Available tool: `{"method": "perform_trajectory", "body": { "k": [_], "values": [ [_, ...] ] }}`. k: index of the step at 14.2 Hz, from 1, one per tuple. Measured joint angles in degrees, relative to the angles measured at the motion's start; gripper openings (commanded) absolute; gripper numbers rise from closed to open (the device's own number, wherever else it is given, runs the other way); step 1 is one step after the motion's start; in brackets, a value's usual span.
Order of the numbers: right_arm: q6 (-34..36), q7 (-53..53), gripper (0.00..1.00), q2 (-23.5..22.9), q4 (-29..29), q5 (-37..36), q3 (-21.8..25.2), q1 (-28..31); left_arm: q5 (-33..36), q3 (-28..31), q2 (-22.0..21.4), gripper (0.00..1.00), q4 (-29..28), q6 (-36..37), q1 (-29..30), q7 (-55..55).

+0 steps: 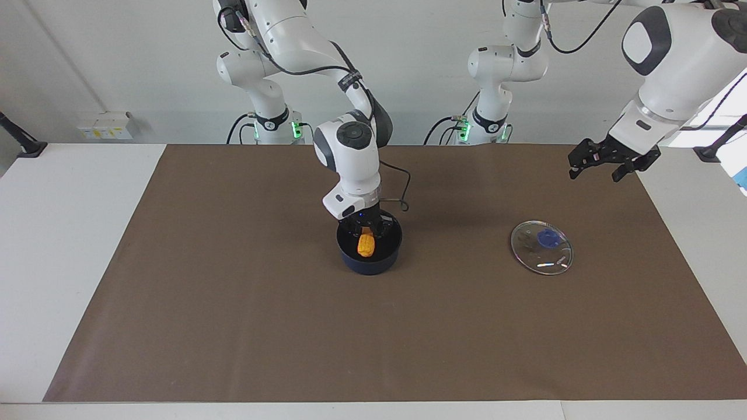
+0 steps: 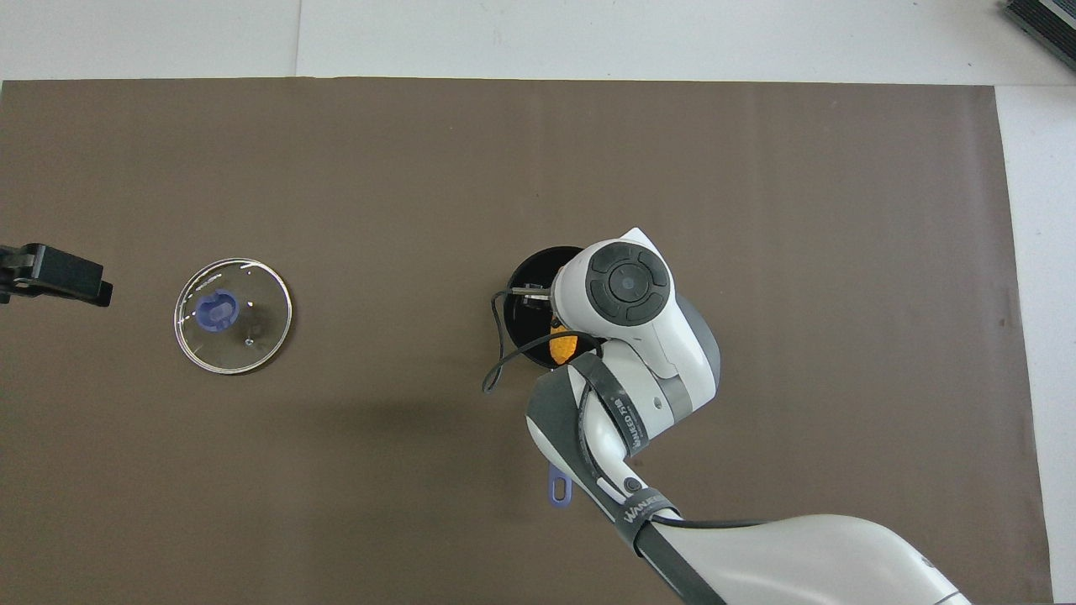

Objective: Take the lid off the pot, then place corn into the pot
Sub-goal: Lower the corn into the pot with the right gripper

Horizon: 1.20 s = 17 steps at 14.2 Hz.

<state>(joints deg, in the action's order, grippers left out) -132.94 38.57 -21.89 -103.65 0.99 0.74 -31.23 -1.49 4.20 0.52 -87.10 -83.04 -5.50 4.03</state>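
The pot (image 1: pixel 373 267) stands mid-table, and its handle end (image 2: pixel 559 487) points toward the robots. My right gripper (image 1: pixel 366 229) reaches down inside the pot. The corn (image 1: pixel 366 244) is in the pot right under the gripper, with its upper end at the gripper's tip. In the overhead view the right arm's wrist covers most of the pot (image 2: pixel 525 281), and only a bit of the corn (image 2: pixel 561 346) shows. The lid (image 1: pixel 541 247) lies flat on the mat toward the left arm's end, knob up. My left gripper (image 1: pixel 598 166) is open and empty, raised above the mat's edge near the lid (image 2: pixel 233 315).
A brown mat (image 1: pixel 233 303) covers the table. A black cable (image 2: pixel 498 353) loops from the right wrist over the pot's rim. A black clamp (image 1: pixel 23 143) and a white socket box (image 1: pixel 105 125) sit at the table's edge by the right arm's end.
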Motion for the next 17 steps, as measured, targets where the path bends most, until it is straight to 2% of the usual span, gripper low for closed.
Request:
{"method": "perform_trajectory", "body": {
  "k": [1,2,4,8,17],
  "values": [
    [0.0,0.0,0.31,0.0,0.0,0.0,0.0,0.0,0.0,-0.1,-0.8,1.0,-1.1,0.1,0.0,-0.3],
    [0.0,-0.1,0.35,0.0,0.0,0.0,0.0,0.0,0.0,-0.1,-1.3,1.0,-2.0,0.1,0.0,-0.4],
    [0.0,-0.4,0.37,0.0,0.0,0.0,0.0,0.0,0.0,-0.1,-1.7,1.0,-3.2,0.1,0.0,-0.4],
    [0.0,-0.5,0.59,0.0,0.0,0.0,0.0,0.0,0.0,-0.2,-1.8,1.0,-3.2,-0.1,0.0,0.4],
    [-1.8,-0.6,0.63,0.0,0.4,0.0,0.1,0.3,0.0,-0.1,-1.9,1.0,-2.9,-1.6,0.0,2.6]
  ]
}}
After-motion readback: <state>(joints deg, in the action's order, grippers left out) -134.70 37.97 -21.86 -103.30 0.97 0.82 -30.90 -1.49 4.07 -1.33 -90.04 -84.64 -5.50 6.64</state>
